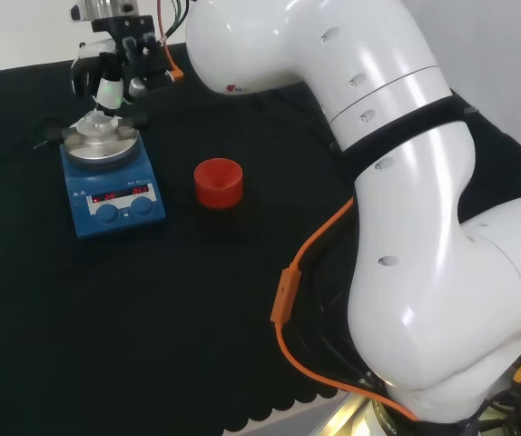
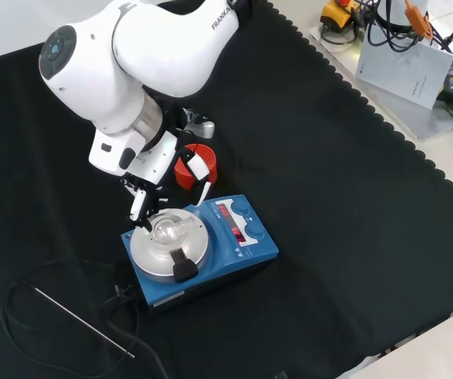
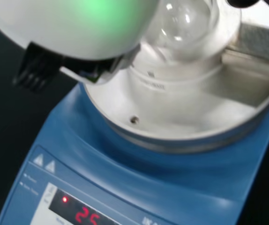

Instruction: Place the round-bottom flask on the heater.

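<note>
Blurred and close in the wrist view, a white part of the hand [image 3: 78, 28] is glowing green and hanging just over the heater [image 3: 101, 164]. In the front view the hand [image 2: 159, 170] is reaching down from the white arm [image 2: 132, 55] over the heater's round metal top. Its fingers [image 2: 136, 207] are pointing downward, fairly straight and spread apart, and are standing at either side of the round-bottom flask [image 2: 167, 229] rather than curling round it. Whether any fingertip is touching the glass is not clear.

Beneath the hand, the clear flask [image 3: 186, 23] is sitting in the hollow of the heater's pale metal top, its round body resting there. From the head view the flask [image 1: 100, 124] is showing as a small clear shape on the grey plate, directly under the hand [image 1: 115, 68].

Around it, the blue heater [image 1: 115, 195] is standing on the black cloth [image 1: 152, 345], and red digits are glowing on its front panel. Just to the right of the heater in the head view, a red ribbed ring [image 1: 218, 182] is standing apart from it with nothing on it. In the front view that ring [image 2: 204, 162] is lying behind the hand. An orange cable [image 1: 306, 254] is running along the arm, and a black cord [image 2: 21, 316] with a thin rod [image 2: 76, 320] is lying on the cloth near the heater.
</note>
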You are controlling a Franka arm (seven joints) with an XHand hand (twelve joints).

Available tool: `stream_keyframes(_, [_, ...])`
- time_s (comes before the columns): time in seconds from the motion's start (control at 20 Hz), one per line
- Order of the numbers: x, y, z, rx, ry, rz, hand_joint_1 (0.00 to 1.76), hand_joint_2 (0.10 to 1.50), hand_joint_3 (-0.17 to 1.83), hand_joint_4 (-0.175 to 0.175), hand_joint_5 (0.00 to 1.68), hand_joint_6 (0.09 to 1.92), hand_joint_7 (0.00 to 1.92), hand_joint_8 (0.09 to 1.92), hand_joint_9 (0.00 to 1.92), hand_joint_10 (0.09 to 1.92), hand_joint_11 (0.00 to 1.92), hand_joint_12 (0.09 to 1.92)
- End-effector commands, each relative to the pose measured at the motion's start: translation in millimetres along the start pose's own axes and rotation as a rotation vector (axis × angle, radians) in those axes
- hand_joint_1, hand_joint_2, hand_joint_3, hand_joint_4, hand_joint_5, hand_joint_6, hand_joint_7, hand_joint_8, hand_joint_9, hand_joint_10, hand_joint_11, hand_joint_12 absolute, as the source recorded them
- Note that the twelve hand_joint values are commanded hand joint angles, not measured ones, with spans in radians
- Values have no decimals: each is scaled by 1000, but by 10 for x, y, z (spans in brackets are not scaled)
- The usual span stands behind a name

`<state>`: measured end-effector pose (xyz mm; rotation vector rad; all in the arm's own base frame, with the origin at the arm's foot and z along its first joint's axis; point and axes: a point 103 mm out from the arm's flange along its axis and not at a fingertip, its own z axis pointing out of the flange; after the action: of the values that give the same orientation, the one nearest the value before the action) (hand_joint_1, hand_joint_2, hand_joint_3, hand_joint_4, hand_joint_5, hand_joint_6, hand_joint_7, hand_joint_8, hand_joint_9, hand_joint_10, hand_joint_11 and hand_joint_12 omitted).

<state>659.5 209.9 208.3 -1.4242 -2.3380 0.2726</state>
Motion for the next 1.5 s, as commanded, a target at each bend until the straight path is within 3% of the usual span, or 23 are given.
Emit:
stream_keyframes(0.05, [-150,-191,-160,-23,-13,41,1034,311,924,-174,291,798,953,986,1269,636,1227,1133])
stream_keyframes(0.6, [-235,-755,-348,-28,-53,105,943,314,891,-141,262,635,745,925,969,774,927,1287])
stream_keyframes(1.5, [-321,-1886,-205,-95,-50,187,917,337,878,-116,225,506,645,885,853,808,802,1315])
